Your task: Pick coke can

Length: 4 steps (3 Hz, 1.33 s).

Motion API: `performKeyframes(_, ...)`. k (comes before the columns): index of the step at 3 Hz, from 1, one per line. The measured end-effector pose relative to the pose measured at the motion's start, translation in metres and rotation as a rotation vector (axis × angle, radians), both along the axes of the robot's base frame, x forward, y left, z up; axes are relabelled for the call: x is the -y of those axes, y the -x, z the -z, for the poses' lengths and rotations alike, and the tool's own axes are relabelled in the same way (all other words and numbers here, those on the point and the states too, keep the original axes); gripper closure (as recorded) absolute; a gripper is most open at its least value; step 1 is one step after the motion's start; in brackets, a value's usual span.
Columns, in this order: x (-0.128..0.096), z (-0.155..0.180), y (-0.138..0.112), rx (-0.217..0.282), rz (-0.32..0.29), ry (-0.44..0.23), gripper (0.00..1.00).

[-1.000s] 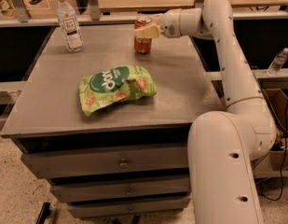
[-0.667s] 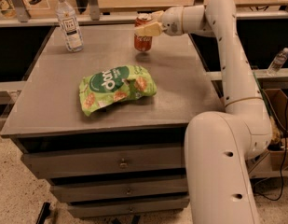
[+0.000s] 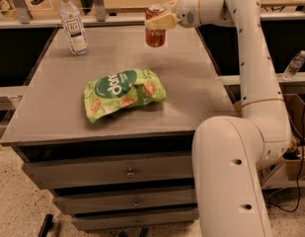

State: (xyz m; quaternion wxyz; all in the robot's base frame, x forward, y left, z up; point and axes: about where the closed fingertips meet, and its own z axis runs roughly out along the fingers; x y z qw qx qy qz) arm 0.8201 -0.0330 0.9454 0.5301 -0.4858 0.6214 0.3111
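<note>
The gripper (image 3: 160,21), smooth cream plastic with a dull sheen, is at the table's far edge, clamped on the glossy red metal can (image 3: 155,36). Beneath it, the table (image 3: 206,88) looks like matt, brushed grey metal. Nearer than the gripper lies a shiny, crinkled green plastic bag (image 3: 123,93). Off to its left stands a clear, smooth plastic bottle (image 3: 73,26).

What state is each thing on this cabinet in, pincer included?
coke can: upright, gripped by the pincer.
pincer: shut on the coke can, at the far side of the cabinet top.
bottle: upright, capped.
snack bag: lying flat, crumpled.
drawers: shut.
</note>
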Motion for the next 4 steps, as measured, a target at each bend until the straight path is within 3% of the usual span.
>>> performKeyframes(3, 0.011, -0.049, 0.035, 0.022, -0.049, -0.008, 1.00)
performKeyframes(4, 0.011, -0.049, 0.035, 0.022, -0.049, -0.008, 1.00)
